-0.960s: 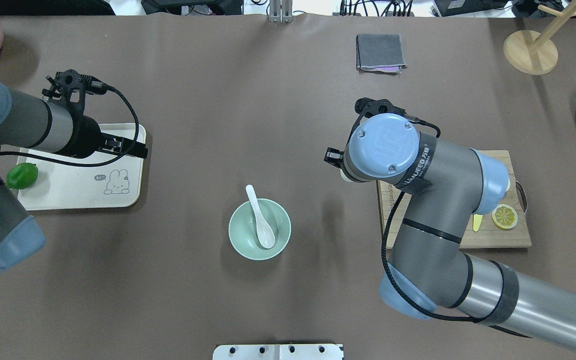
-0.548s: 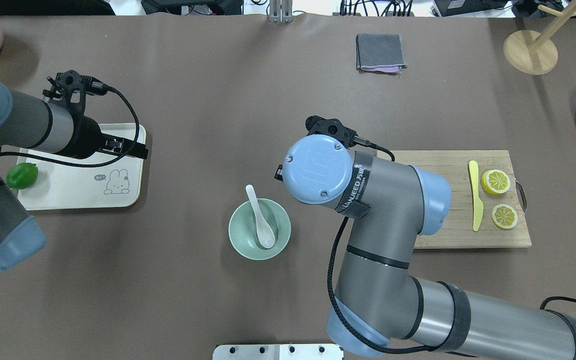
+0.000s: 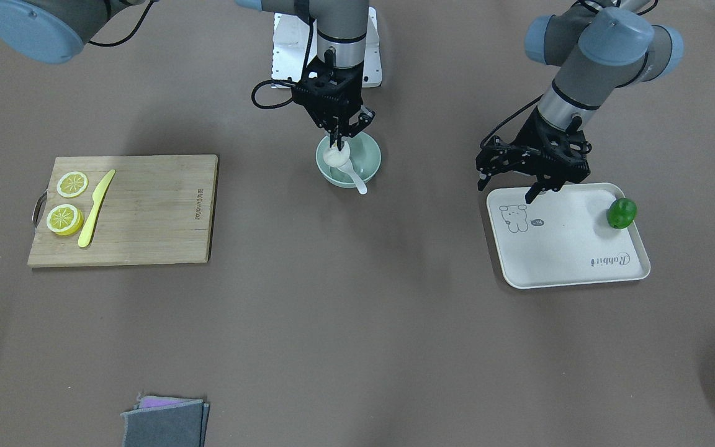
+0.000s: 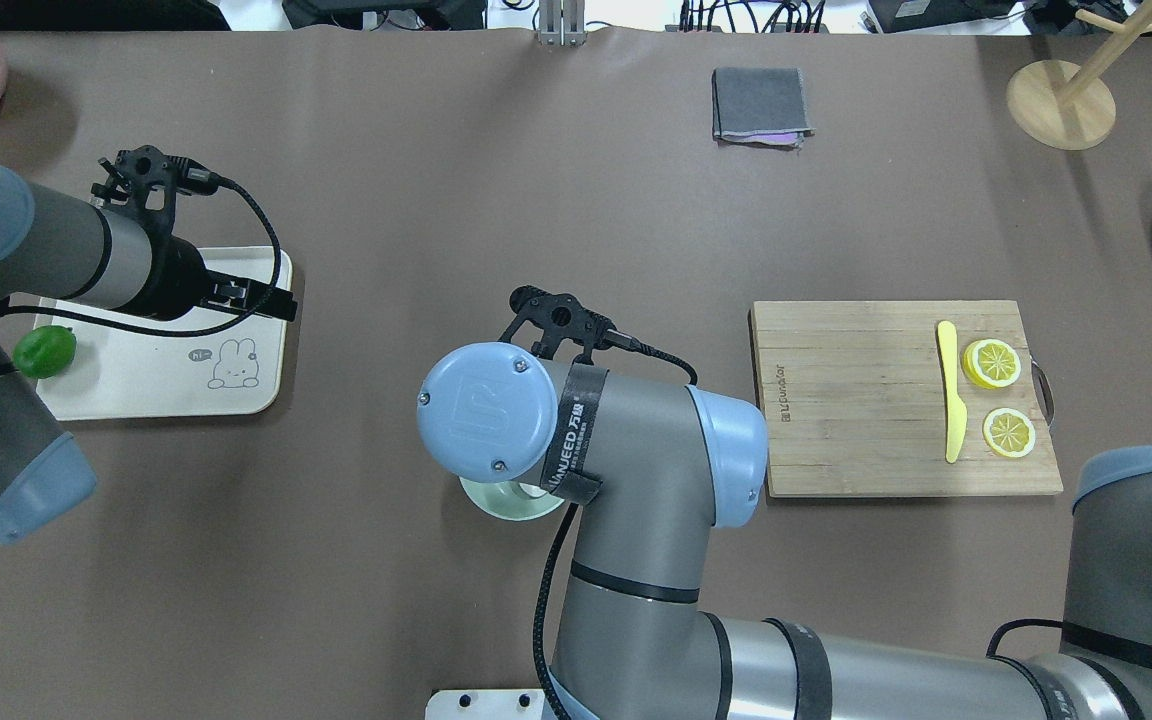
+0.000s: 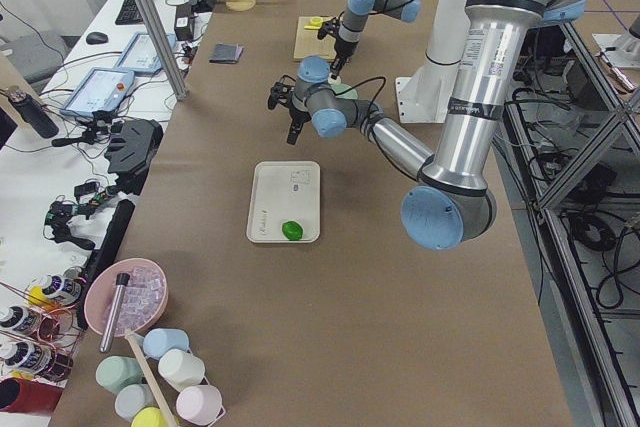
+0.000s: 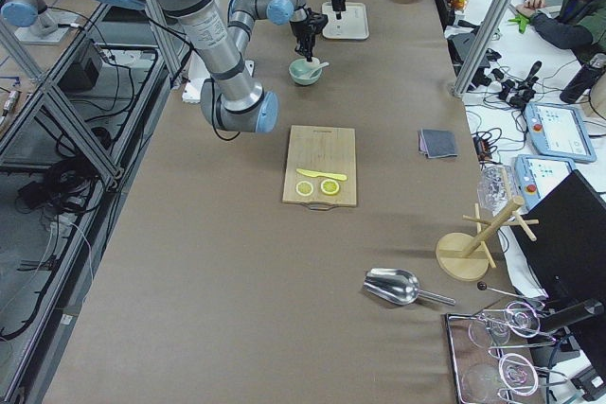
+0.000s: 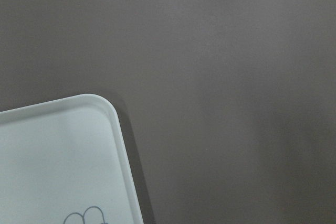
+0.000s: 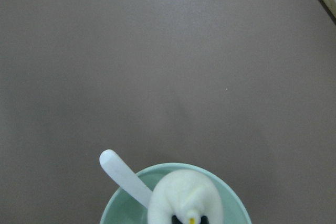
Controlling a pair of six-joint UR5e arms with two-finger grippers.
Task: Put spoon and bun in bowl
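While right pincer (image 3: pixel 337 146), clamped on bun (image 3: pixel 336 156), hangs over bowl (image 3: pixel 374 166) mid-desk near robot-side edge: lower beside spoon (image 3: pixel 356 180) already inside, open slowly. Left pincer (image 3: pixel 506 188) spread, empty, over tray (image 3: pixel 575 283) corner.

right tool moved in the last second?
Yes. The right tool went left in the overhead view, from the cutting board edge to over the bowl.

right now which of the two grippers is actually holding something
The right gripper: it is over the bowl, shut on the bun. The left gripper hangs by the corner of the tray with nothing between its fingers.
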